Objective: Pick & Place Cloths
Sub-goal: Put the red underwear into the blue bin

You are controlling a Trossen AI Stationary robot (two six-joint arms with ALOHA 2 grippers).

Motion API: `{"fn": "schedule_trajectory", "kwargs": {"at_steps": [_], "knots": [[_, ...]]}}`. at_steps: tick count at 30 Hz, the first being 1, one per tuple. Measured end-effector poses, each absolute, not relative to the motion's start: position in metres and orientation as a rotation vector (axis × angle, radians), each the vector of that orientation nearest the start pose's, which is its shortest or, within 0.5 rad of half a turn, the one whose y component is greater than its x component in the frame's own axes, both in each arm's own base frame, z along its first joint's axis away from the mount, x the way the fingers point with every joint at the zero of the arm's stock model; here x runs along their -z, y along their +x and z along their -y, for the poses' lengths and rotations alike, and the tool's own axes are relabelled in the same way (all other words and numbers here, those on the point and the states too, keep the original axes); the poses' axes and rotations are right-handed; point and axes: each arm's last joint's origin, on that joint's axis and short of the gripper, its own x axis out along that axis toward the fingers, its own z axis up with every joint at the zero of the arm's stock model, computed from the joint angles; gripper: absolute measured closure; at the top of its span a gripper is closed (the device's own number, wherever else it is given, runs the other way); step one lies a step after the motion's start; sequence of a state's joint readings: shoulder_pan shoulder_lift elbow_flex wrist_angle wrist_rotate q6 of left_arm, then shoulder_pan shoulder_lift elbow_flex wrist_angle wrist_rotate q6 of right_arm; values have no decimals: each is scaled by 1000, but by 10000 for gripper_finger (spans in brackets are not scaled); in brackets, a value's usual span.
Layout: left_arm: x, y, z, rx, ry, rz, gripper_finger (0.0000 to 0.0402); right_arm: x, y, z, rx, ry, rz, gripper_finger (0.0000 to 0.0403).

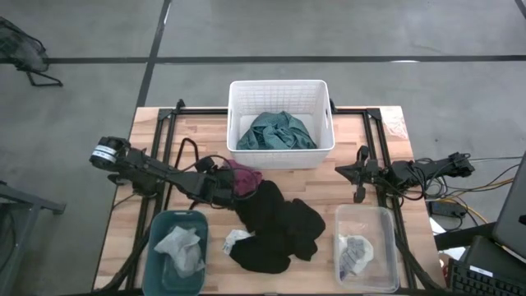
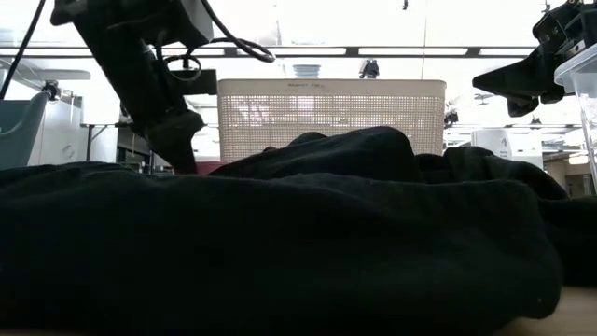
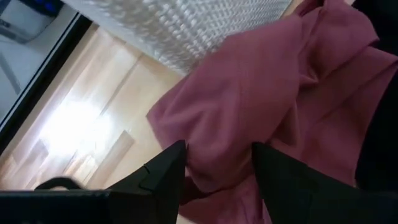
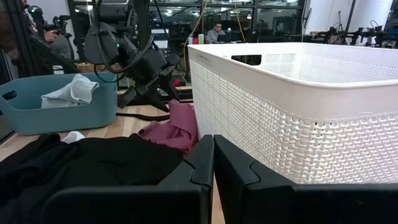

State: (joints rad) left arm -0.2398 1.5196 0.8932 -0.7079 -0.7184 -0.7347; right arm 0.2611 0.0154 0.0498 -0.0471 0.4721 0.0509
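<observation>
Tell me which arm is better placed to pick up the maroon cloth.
The left. The left gripper is open with its fingers on either side of the maroon cloth. The right gripper is shut and waits apart, beside the white basket.

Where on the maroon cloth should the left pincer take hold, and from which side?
Grip the bunched edge of the maroon cloth on its bare-table side, coming from above. The left pincer is open over that raised fold, close to the black garment and the white basket.
</observation>
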Motion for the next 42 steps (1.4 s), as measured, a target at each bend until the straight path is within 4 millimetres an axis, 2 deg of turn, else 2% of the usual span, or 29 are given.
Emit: {"fn": "schedule_trajectory", "kwargs": {"at_steps": [5,8,11,15,16,22,27,31,34,38,42], "knots": [[-175,259,43,-739,6,-929,214,-175,93,-11,211,46,-7,394],[-172,258,43,-727,20,-939,234,-175,93,-11,211,46,-7,394],[-171,258,43,-716,21,-942,280,-175,93,-11,211,45,-7,394],[-171,260,45,-663,12,-959,374,-175,93,-11,211,45,-7,394],[-171,260,45,-653,8,-966,386,-175,93,-11,211,45,-7,394],[-170,259,50,-599,-21,-995,393,-175,93,-11,211,45,-7,394],[-174,258,65,-499,-68,-1026,395,-175,93,-11,211,44,-7,394],[-188,258,85,-444,-50,-1007,396,-175,93,-11,211,45,-7,394],[-207,256,99,-464,26,-956,396,-175,93,-11,211,46,-7,394],[-244,245,113,-527,116,-878,396,-175,93,-11,211,46,-7,394],[-289,231,124,-558,158,-795,396,-175,93,-11,211,46,-7,394]]}}
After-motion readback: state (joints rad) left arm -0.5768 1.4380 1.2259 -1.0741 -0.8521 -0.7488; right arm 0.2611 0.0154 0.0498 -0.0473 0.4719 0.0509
